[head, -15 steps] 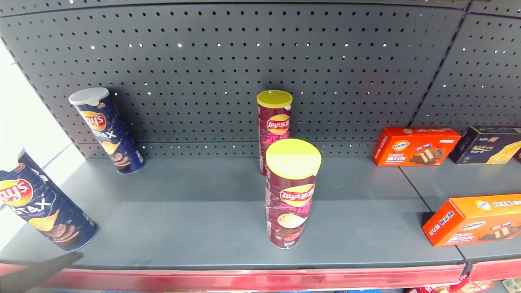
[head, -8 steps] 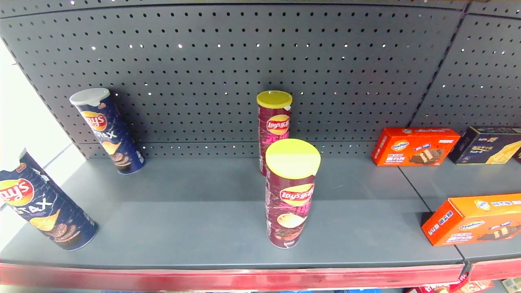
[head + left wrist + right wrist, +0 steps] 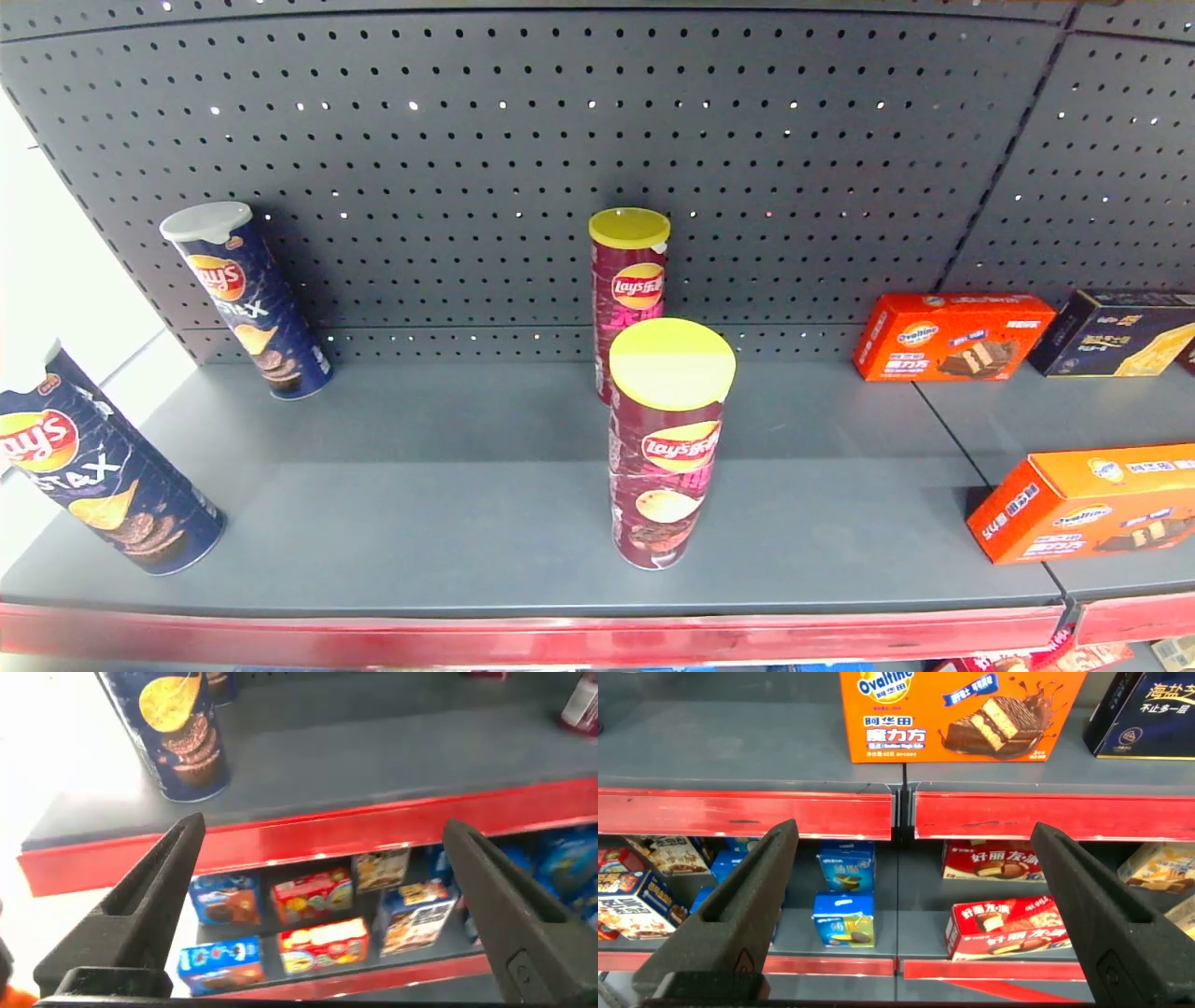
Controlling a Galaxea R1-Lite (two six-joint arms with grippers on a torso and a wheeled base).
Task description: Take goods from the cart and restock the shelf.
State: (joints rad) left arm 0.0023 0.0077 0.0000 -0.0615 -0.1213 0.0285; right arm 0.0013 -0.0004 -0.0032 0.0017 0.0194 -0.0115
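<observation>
Left gripper [image 3: 322, 826] hangs wide open and empty before the red front edge of the grey metal shelf [image 3: 420, 504]; right gripper [image 3: 915, 829] likewise gapes. Maroon cardboard chip can [image 3: 665, 448] stands upright mid-shelf near the front edge, long axis vertical, yellow lid [image 3: 672, 362] up.

Maroon cans [image 3: 665, 448], navy cans [image 3: 247, 299], orange boxes [image 3: 948, 336]

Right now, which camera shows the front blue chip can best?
The head view: the front blue chip can stands nearly whole at the left front corner of the shelf. The left wrist view catches just its lower part; the right wrist view faces the orange box instead.
</observation>
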